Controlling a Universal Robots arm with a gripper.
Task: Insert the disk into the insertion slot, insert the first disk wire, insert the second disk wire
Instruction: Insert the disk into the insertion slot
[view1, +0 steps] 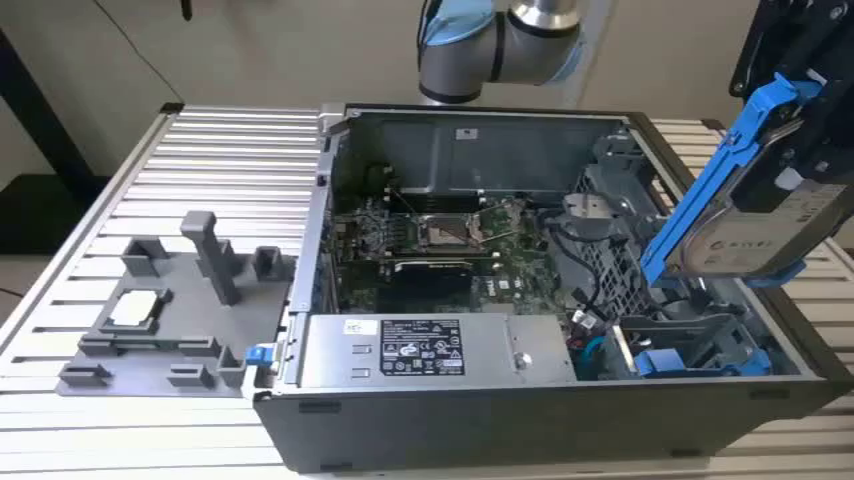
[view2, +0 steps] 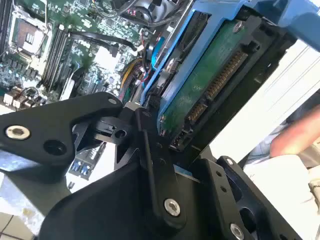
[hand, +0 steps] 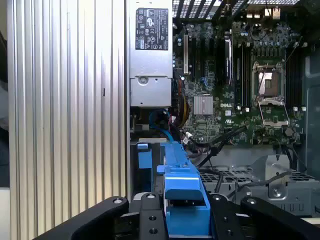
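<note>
In the exterior view my gripper (view1: 798, 150) is shut on the disk (view1: 754, 235), a silver-grey drive in a bright blue carrier. It hangs tilted above the open computer case (view1: 534, 400), over the case's end at the exterior view's right. Below it lies the insertion slot (view1: 678, 328), a grey sheet-metal bay low in that corner, with another blue-framed drive (view1: 667, 362) beside it. The second wrist view shows the disk's green circuit board (view2: 210, 85) and connector between my black fingers (view2: 150, 145). The first wrist view shows the blue carrier's edge (hand: 182, 192) in my gripper (hand: 185, 217).
Inside the case are a green motherboard (view1: 441, 235), a power supply (view1: 400, 350), a perforated grey cage (view1: 607, 250) and loose black cables (view1: 571, 250). A grey fixture (view1: 174, 300) stands on the slatted table (view1: 214, 160) at the exterior view's left. A person's arm (view2: 295, 135) is nearby.
</note>
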